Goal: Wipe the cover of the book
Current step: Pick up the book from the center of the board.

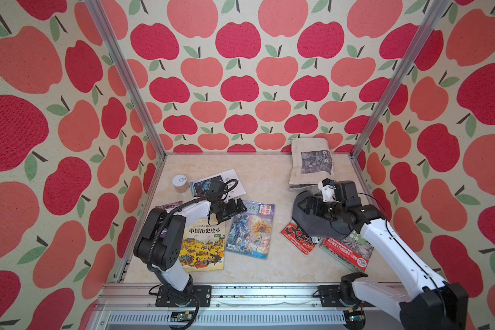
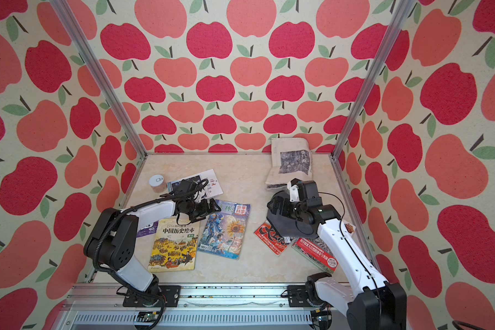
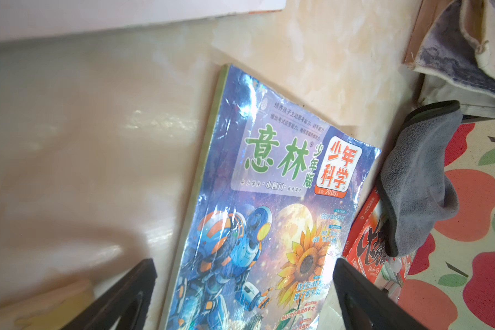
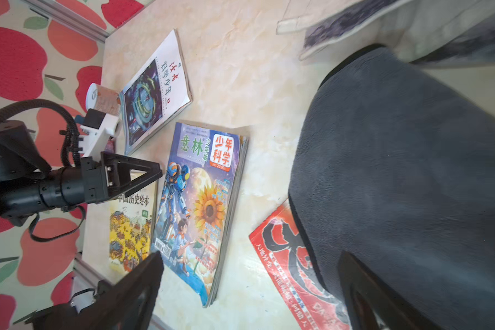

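A book with a blue cover showing a robot and a sunflower (image 1: pixel 250 231) (image 2: pixel 223 231) lies flat mid-table. It fills the left wrist view (image 3: pixel 269 200) and also shows in the right wrist view (image 4: pixel 200 205). My left gripper (image 1: pixel 239 210) (image 2: pixel 215 207) (image 3: pixel 245 265) hovers open over the book's top left corner, holding nothing. A grey cloth (image 1: pixel 317 225) (image 2: pixel 286 223) (image 3: pixel 417 177) (image 4: pixel 412 171) is bunched up on a red book (image 1: pixel 295 235). My right gripper (image 1: pixel 300 204) (image 2: pixel 272 204) (image 4: pixel 250 257) stands open right over the cloth, both fingers well above it. Nothing is clamped.
A yellow picture book (image 1: pixel 205 248) lies left of the blue one. A white magazine (image 1: pixel 229 178) and a small can (image 1: pixel 180 184) are behind it. A folded newspaper (image 1: pixel 312 163) leans at the back right. Another book (image 1: pixel 346 251) lies under the right arm.
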`<control>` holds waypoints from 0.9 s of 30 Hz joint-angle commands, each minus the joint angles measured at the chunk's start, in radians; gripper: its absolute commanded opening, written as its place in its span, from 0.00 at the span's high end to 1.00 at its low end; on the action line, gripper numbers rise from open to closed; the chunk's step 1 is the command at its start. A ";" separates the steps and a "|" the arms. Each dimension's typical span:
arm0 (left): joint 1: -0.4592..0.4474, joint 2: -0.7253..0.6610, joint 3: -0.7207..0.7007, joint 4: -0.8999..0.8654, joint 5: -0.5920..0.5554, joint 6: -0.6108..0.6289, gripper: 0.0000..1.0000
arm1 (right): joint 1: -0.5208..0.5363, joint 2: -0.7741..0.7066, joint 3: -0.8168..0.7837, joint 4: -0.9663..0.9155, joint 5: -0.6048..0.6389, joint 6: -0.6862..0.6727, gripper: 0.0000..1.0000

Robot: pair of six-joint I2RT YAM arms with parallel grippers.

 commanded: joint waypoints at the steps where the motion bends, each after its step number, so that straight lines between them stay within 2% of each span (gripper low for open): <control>1: -0.005 0.029 0.036 -0.087 -0.033 0.038 0.01 | 0.105 0.051 -0.063 0.204 -0.090 0.129 0.01; 6: -0.005 0.041 0.015 -0.056 -0.025 0.044 0.01 | 0.286 0.173 -0.129 0.375 -0.048 0.240 0.01; 13: -0.013 0.063 -0.067 0.076 0.124 -0.019 0.01 | 0.390 0.277 -0.201 0.507 0.016 0.334 0.04; 17: -0.023 0.065 -0.119 0.086 0.144 -0.040 0.01 | 0.424 0.339 -0.218 0.554 0.038 0.367 0.06; 21: -0.042 0.047 -0.157 0.102 0.180 -0.062 0.01 | 0.436 0.406 -0.238 0.605 0.039 0.388 0.13; 27: -0.060 -0.021 -0.217 0.184 0.281 -0.130 0.01 | 0.436 0.440 -0.281 0.675 0.056 0.410 0.20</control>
